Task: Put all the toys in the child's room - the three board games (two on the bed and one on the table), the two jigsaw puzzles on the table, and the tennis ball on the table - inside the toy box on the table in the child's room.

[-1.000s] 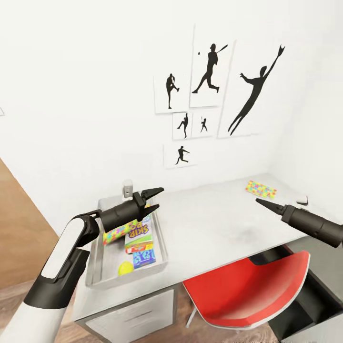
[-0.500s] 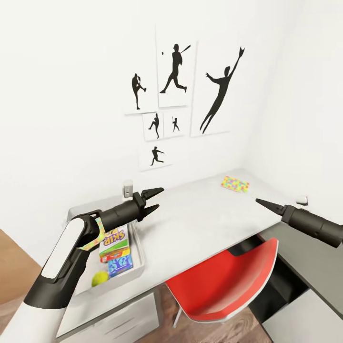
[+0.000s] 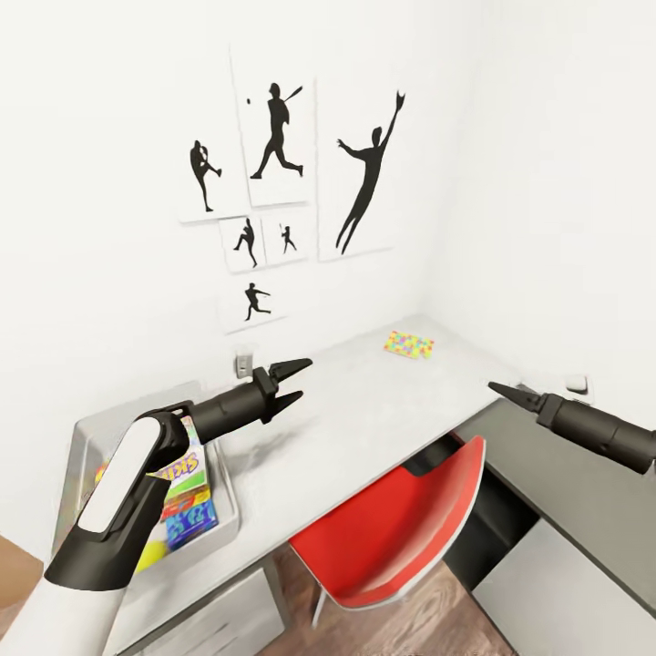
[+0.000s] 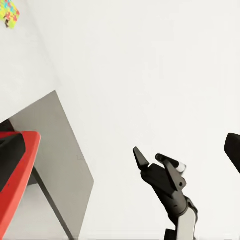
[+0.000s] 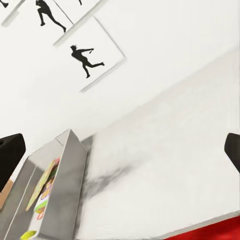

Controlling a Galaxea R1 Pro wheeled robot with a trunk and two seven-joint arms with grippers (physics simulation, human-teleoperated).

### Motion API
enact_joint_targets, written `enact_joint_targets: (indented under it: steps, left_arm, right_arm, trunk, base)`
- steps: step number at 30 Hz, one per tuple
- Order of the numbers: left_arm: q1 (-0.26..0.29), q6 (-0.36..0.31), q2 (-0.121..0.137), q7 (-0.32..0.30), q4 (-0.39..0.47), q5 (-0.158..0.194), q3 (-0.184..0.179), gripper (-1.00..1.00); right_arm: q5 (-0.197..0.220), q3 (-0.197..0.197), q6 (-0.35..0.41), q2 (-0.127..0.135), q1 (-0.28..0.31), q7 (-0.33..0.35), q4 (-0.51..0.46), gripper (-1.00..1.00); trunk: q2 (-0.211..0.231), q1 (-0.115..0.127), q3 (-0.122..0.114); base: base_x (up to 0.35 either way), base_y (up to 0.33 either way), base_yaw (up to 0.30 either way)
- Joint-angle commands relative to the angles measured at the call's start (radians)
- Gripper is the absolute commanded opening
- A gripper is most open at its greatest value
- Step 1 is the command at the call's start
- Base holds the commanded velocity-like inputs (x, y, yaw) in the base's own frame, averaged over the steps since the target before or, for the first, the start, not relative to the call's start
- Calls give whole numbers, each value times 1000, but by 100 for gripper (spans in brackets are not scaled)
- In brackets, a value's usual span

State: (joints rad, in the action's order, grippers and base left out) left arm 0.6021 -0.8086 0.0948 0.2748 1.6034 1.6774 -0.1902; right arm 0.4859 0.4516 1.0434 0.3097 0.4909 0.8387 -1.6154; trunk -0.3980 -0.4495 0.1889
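Multicoloured jigsaw puzzle (image 3: 408, 344) lying flat near the far end of the table (image 3: 364, 410), right of centre in the head view, well apart from both arms. Likely thin, light, loosely interlocked — prone to flex or shed pieces; best pinched at an edge after sliding it to the table lip. Toy box (image 3: 87, 437) at lower left, already holding the Skip-Bo board game (image 3: 179, 467), a blue one (image 3: 191, 522), tennis ball (image 3: 150, 553). Left gripper (image 3: 293, 383) spread wide, carrying nothing. Right gripper (image 3: 507, 394) empty; jaws spread wide open.
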Motion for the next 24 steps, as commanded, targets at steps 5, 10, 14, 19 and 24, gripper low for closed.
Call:
enact_joint_targets:
  steps: [5, 10, 14, 19, 24]
  left_arm:
    - [1, 0, 2, 20, 2, 11, 3, 100]
    - [1, -1, 3, 37, 2, 12, 6, 100]
    - [1, -1, 3, 53, 2, 12, 8, 100]
    - [1, -1, 7, 63, 3, 13, 10, 100]
    - [1, -1, 12, 67, 3, 13, 13, 100]
  right_arm:
    - [-20, 2, 4, 1, 2, 7, 0, 100]
    - [-25, 2, 4, 2, 1, 7, 0, 100]
    - [-28, 2, 4, 3, 0, 6, 1, 100]
    - [-30, 2, 4, 3, 0, 3, 1, 100]
    - [-31, 2, 4, 3, 0, 2, 1, 100]
  trunk:
    - [-2, -1, 2]
    - [-2, -1, 2]
    - [-2, -1, 2]
    - [-2, -1, 2]
    - [-2, -1, 2]
  base:
    - [0, 0, -279]
    - [0, 0, -279]
    - [0, 0, -280]
    - [0, 0, -280]
    - [0, 0, -280]
